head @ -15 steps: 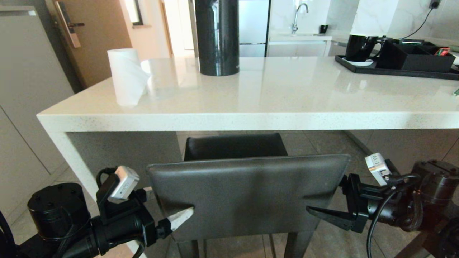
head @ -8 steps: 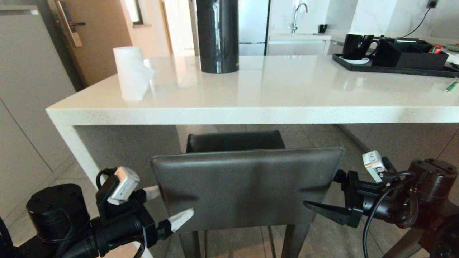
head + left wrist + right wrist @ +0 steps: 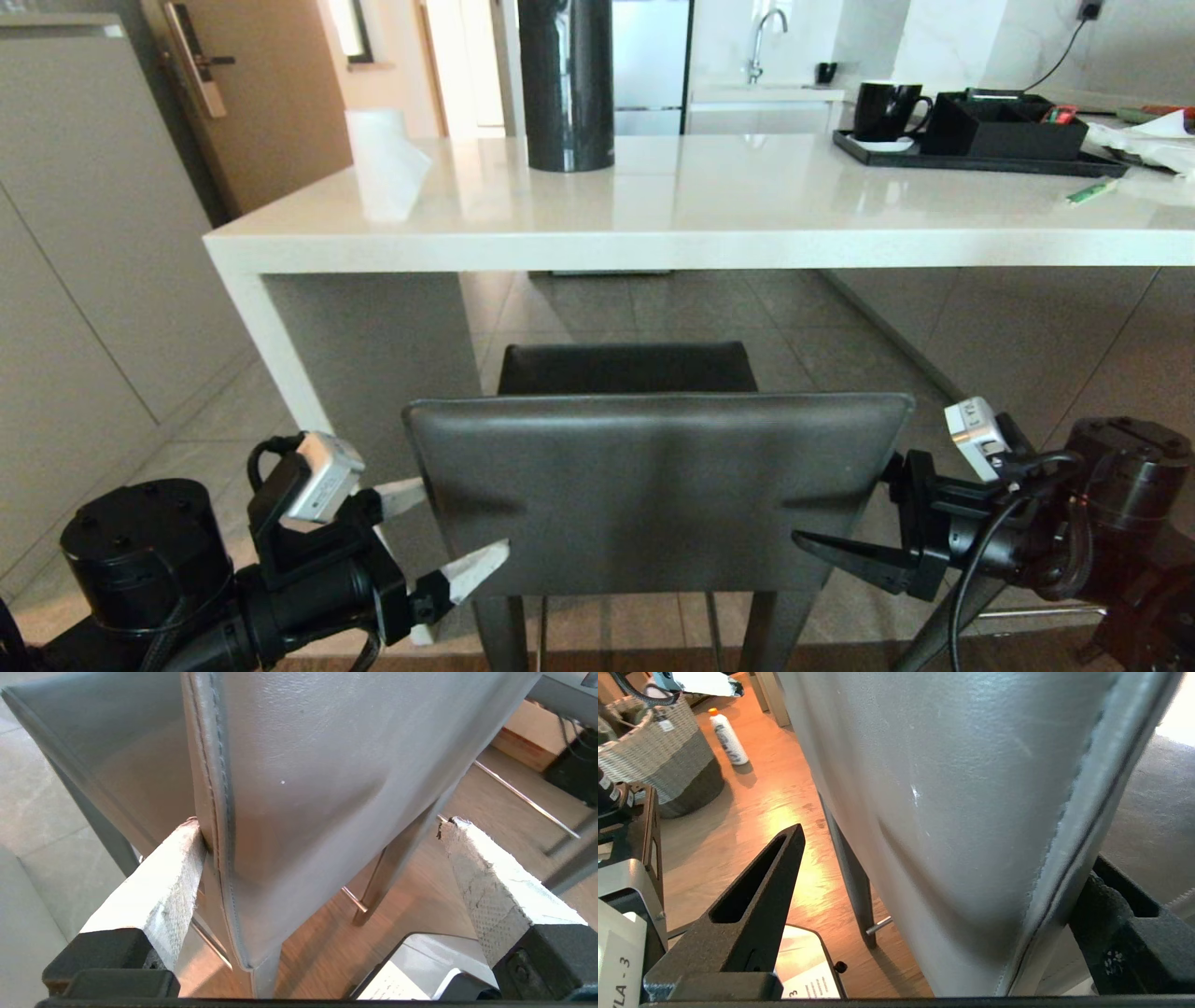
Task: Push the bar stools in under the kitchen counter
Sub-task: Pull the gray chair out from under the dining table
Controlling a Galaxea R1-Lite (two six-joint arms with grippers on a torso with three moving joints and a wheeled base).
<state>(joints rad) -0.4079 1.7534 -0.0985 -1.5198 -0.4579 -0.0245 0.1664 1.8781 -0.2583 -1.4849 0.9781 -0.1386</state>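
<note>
**Both grippers straddle the stool's backrest edges**

Left gripper (image 3: 439, 537) sits at the left edge of the bar stool's backrest (image 3: 653, 490), its jaws spread wide with the edge between them. In the left wrist view one white textured finger (image 3: 163, 891) touches the stitched seam of the backrest, while the other stands apart from the leather. Right gripper (image 3: 845, 537) straddles the right edge the same way, jaws wide; its near black finger (image 3: 752, 905) hangs clear of the leather, and the far finger lies right behind the edge. Neither clamps the backrest.

The bar stool (image 3: 625, 369) stands in front of the kitchen counter (image 3: 709, 247), its flat square seat short of the counter's front edge. Open tiled floor (image 3: 653, 303) lies under the slab, between the white side leg (image 3: 271, 345) on the left and grey panels (image 3: 1055, 327) on the right.

The backrest is dark grey grained leather, a low wide rectangle dented near both grippers. The countertop is thick, white and glossy.
</note>
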